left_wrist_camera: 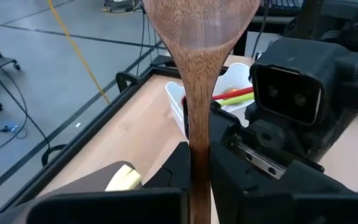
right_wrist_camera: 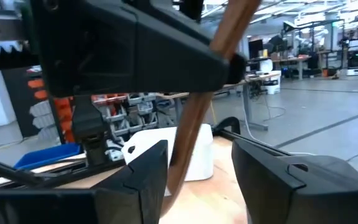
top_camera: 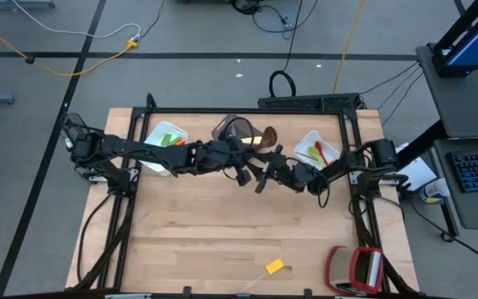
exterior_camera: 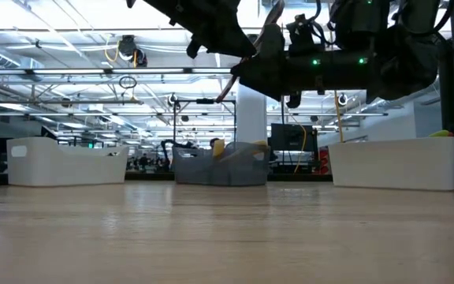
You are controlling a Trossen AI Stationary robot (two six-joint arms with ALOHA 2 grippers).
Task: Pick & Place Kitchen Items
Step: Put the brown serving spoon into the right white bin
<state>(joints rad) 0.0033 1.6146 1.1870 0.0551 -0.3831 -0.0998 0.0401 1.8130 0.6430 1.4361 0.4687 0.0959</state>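
Yellow piece (top_camera: 275,266) lies nearest, alone on the table's (top_camera: 222,241) front edge, beside the red-and-silver object (top_camera: 356,267). Mid-table and raised, the left gripper (top_camera: 251,163) is clamped on the brown wooden spoon (left_wrist_camera: 197,93), gripping its handle, long axis running away from the wrist with the bowl pointing outward (toward the right white bin (top_camera: 317,150)). Facing it, the right gripper (top_camera: 274,173) stands wide, its fingers (right_wrist_camera: 145,171) straddling the handle without closing. Farther back sit the grey bin (top_camera: 237,130) and left white bin (top_camera: 164,139) with green utensils.
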